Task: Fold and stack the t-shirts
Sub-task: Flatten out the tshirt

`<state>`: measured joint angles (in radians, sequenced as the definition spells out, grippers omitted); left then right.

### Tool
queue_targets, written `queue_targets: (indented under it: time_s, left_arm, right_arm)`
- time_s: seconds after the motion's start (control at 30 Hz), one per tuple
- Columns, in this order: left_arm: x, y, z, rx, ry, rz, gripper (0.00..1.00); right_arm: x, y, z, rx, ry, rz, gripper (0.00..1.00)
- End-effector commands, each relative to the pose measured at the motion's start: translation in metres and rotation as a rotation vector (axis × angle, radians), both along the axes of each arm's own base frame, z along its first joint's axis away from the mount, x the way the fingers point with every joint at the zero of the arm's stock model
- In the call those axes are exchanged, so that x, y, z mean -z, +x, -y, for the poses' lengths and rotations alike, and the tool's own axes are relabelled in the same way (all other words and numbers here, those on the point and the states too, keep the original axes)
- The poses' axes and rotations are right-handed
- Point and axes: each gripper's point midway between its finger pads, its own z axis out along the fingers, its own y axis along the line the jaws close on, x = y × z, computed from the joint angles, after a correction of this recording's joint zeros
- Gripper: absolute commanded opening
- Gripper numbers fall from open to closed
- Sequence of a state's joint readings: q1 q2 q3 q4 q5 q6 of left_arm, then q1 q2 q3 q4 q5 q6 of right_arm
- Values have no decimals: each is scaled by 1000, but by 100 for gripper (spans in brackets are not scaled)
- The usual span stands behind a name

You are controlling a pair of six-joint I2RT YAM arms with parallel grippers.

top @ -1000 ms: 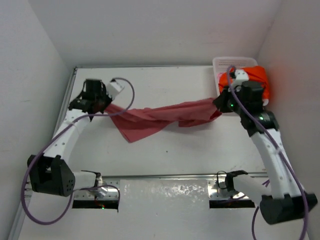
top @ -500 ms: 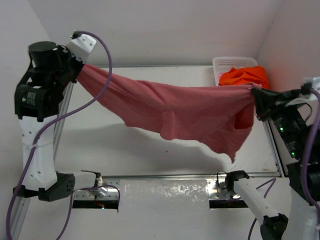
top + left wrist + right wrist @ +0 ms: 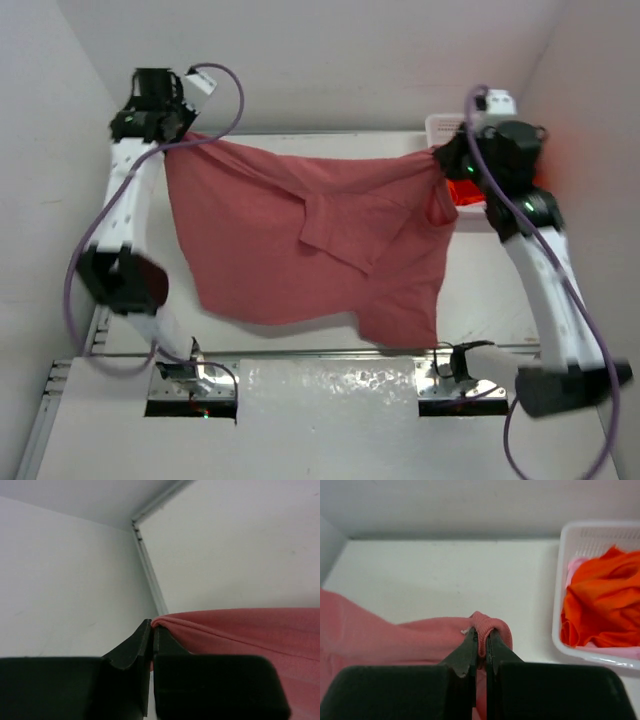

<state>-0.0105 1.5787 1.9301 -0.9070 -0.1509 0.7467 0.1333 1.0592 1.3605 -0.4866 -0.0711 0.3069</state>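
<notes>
Wider than before, the rose-red shirt (image 3: 290,245) spans my left end effector (image 3: 178,135) to right end effector (image 3: 447,160), both clenched on it.

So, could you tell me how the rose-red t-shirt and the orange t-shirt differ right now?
The rose-red t-shirt hangs spread between the left hand and right hand; the orange t-shirt lies crumpled in the white basket. The rose-red t-shirt is gripped; the orange t-shirt is untouched. Both are unfolded.

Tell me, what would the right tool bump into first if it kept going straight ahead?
The right tool is pinching the rose-red shirt. Past that, probably the white table, then the back wall; the basket sits off right.
</notes>
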Motion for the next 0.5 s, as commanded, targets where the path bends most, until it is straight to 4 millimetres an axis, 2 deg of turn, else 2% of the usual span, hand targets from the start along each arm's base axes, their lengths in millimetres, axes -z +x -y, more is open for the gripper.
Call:
queue_targets:
  time_s: [0.0, 0.03, 0.07, 0.1, 0.13, 0.17, 0.2, 0.23, 0.27, 0.3, 0.33, 0.37, 0.4, 0.43, 0.47]
  left_arm:
    - [92, 75, -30, -59, -1, -102, 0]
    - [130, 94, -32, -63, 4, -153, 0]
    - [148, 107, -30, -56, -2, -162, 0]
    - [156, 127, -28, -51, -8, -127, 0]
    - [202, 143, -27, -54, -14, -185, 0]
    - [202, 163, -24, -58, -19, -150, 0]
    - [207, 179, -28, -86, -17, -112, 0]
    - [246, 194, -31, -134, -49, -133, 0]
    - [254, 205, -34, -164, -58, -110, 0]
    - [241, 223, -41, -205, -55, -26, 2]
    - [265, 230, -43, -234, -70, -32, 5]
    - [255, 242, -47, -262, -69, 29, 24]
    - [268, 246, -49, -276, -77, 26, 33]
    - [265, 250, -49, -283, -81, 42, 53]
    - [255, 254, -52, -304, -88, 72, 60]
  right_arm:
    - [53, 76, 2, 64, -6, -58, 0]
    - [72, 93, 8, 109, -16, -90, 0]
    - [114, 120, 8, 125, -32, -179, 0]
    - [127, 138, 9, 139, -30, -181, 0]
    - [144, 152, 7, 139, -28, -207, 0]
    - [145, 171, 3, 133, -11, -201, 0]
    - [191, 193, -2, 130, -1, -290, 0]
    - [202, 206, -8, 132, 46, -314, 0]
    - [182, 228, -24, 62, 89, -270, 1]
    - [218, 245, -31, 45, 94, -326, 8]
    - [224, 256, -34, 47, 115, -336, 16]
    - [233, 274, -36, 60, 124, -346, 39]
    - [235, 282, -35, 73, 127, -346, 48]
    - [221, 292, -31, 96, 119, -323, 58]
    - [232, 297, -29, 107, 98, -337, 63]
